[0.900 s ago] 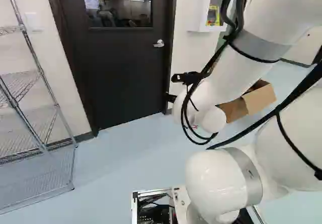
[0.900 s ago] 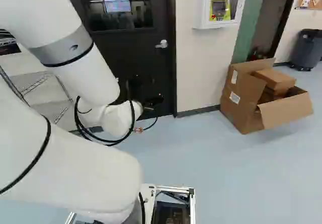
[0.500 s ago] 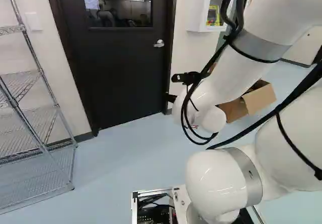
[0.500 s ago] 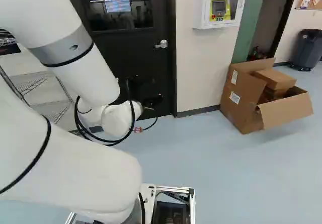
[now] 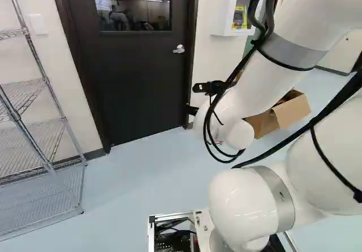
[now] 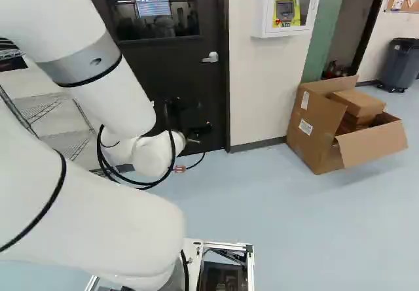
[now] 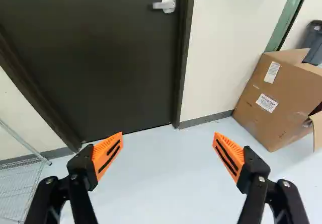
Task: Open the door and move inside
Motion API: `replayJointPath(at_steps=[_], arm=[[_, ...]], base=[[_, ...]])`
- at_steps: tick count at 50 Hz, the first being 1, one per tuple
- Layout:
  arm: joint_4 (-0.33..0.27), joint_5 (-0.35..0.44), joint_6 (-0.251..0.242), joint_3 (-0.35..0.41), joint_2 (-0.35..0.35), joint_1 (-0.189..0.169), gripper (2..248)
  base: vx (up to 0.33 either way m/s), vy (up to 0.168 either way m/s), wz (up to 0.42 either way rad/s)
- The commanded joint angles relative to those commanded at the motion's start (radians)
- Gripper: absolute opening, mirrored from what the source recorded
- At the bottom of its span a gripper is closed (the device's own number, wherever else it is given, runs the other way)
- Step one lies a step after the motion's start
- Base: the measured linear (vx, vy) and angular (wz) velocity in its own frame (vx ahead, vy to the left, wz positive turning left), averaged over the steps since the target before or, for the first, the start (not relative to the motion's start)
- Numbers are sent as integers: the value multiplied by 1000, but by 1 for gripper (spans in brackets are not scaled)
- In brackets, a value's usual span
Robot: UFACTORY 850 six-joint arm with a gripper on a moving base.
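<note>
Gripper (image 7: 168, 156) fingers spread wide w/ nothing btwn them, aimed at the floor (image 7: 161, 183) just short of the door, prob. kept open & back so it can line up before reaching. Door (image 7: 100, 58) is shut in its frame, lever handle (image 7: 166, 4) ahead of the gripper, near the frame edge by the wall (image 7: 221, 43), so next is likely driving the base to it.

Left base view: from behind the arm (image 5: 263, 90), on its left, facing the door (image 5: 136, 76), a little down. Right base view: same heading, from the arm's right. Both share door, handle (image 6: 211, 57) and cardboard box (image 6: 317, 134) (partly behind the arm in the left one). Wrist view: closer in, tipped down, handle to door foot.
</note>
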Motion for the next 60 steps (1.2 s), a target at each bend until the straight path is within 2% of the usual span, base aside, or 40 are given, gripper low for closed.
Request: replayJointPath(at_steps=[16, 43, 60], arm=[[0, 0, 0, 0, 0, 0, 247], [0, 0, 0, 0, 0, 0, 247], [0, 0, 0, 0, 0, 0, 247]], base=[[51, 4, 1], [125, 55, 257], [164, 32, 101]])
